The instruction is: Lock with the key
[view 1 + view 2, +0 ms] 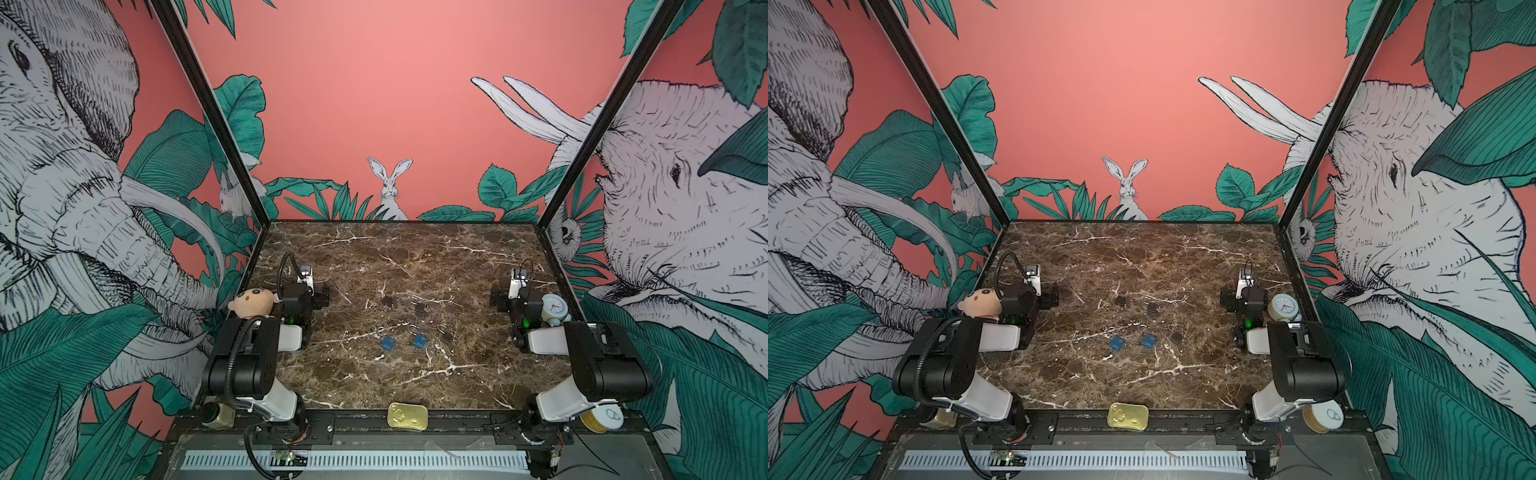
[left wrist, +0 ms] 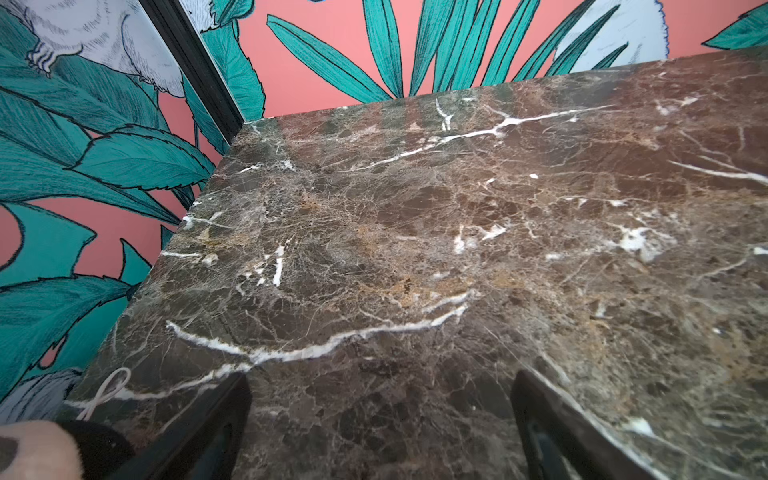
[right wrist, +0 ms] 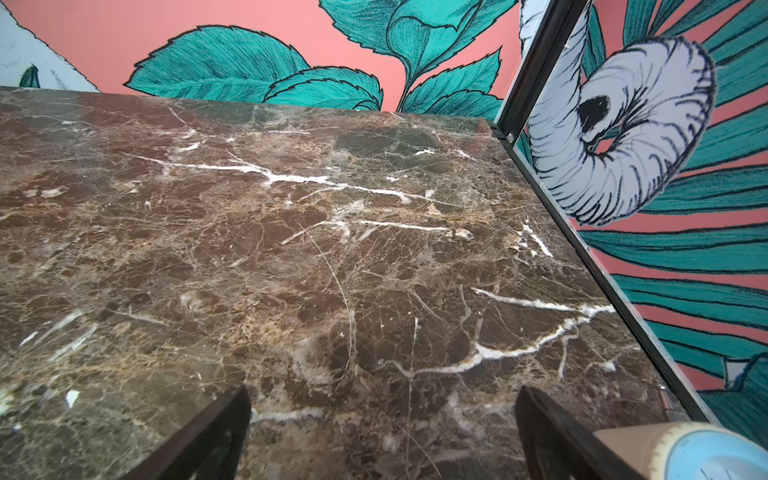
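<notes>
Surface (image 1: 399, 257): was dark brown marble, white veins, tan flecks. Walls (image 1: 374, 104): coral pink, teal leaf print, grey-white line-drawn elephants, white rabbit (image 1: 389, 189). Two small square items (image 1: 388, 343) were blue. Three small dark items (image 1: 419, 308) looked charcoal. Tin (image 1: 407, 416) was gold. Plush toy (image 1: 251, 300): peach face. Clock (image 1: 552, 307): pale blue, white dial. Arms (image 1: 245, 357): black with white sections. Fingers (image 2: 199, 432): black.

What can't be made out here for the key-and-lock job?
Mid-table, three small dark items and two blue square items: too small in both top views to tell key from lock.
Wrist views: the brown marble table shows; those items fall outside the frame.
Fingers of the left gripper and right gripper: cut off by each wrist view's edge.
Near edge, round yellow can: part hidden by the right arm's base.
</notes>
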Controlling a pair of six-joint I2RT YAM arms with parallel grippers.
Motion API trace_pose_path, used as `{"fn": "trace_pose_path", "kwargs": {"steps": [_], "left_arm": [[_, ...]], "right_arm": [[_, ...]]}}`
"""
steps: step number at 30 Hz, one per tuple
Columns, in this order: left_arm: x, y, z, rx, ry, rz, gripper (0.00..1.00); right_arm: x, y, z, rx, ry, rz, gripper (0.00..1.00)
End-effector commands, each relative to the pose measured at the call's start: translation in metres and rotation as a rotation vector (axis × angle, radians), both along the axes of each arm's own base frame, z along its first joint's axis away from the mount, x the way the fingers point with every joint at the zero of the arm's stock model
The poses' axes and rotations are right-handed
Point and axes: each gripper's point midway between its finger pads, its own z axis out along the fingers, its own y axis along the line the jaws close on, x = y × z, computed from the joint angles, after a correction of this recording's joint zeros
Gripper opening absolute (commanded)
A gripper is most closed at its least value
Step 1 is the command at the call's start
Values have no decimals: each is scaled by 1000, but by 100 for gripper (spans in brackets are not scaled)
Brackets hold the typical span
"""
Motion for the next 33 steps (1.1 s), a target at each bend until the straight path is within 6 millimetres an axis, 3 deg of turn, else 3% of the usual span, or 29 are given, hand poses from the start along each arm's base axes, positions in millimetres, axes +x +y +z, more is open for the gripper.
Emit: {"fn": "trace_pose_path", "kwargs": {"steps": [1,30,33], "left_arm": [[1,0,7,-3,-24,6,99],[2,0,7,-3,-23,6,99],[1,0,7,-3,-23,5,94]], "right_arm": [[4,1,10,-4,-35,3,99],[5,0,10,-3,-32,-1,99],[5,0,10,-4,-34,1,99]]}}
